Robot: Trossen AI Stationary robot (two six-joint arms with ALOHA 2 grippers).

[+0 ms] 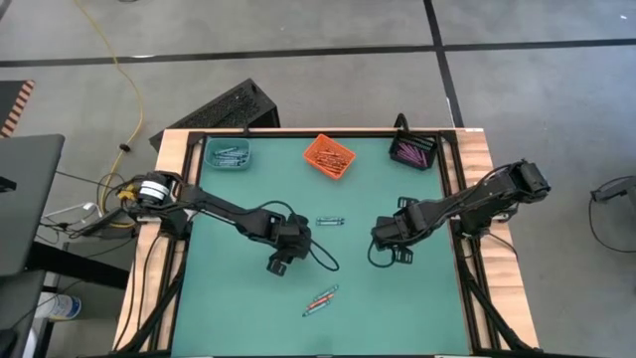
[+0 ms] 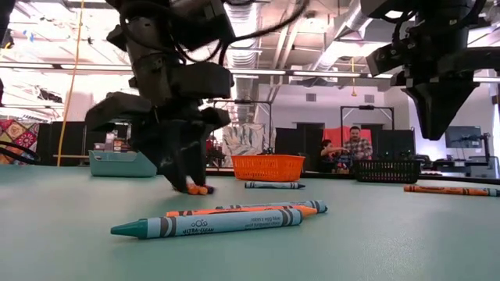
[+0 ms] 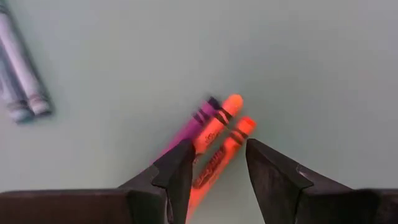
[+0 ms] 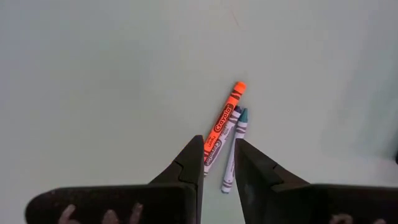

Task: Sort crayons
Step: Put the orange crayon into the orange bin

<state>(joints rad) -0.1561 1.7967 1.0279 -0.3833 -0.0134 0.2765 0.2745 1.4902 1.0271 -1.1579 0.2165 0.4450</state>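
Observation:
My left gripper (image 1: 278, 264) (image 3: 217, 163) is left of the table's middle, low over the table, and part open over a small bundle of crayons (image 3: 219, 127): two orange and one purple. My right gripper (image 1: 383, 239) (image 4: 219, 160) hangs higher, right of the middle, its fingers a little apart with nothing between them. Below it an orange crayon (image 4: 222, 121) and blue-grey ones (image 4: 234, 140) lie flat on the table. More crayons lie at the middle (image 1: 330, 221) and toward the near edge (image 1: 320, 300) (image 2: 211, 224). My left gripper holds none of the three crayons; its two fingers are apart at their wrapped shafts (image 3: 211, 163). The fingers come steeply from above. The crayons run roughly along the fingers and stick out past the fingertips. They lie on the table.
Three small bins stand along the far edge: teal (image 1: 229, 154) at the left, orange (image 1: 329, 156) in the middle, black (image 1: 412, 151) at the right, each with crayons in it. People sit in the room behind the table (image 2: 355, 144).

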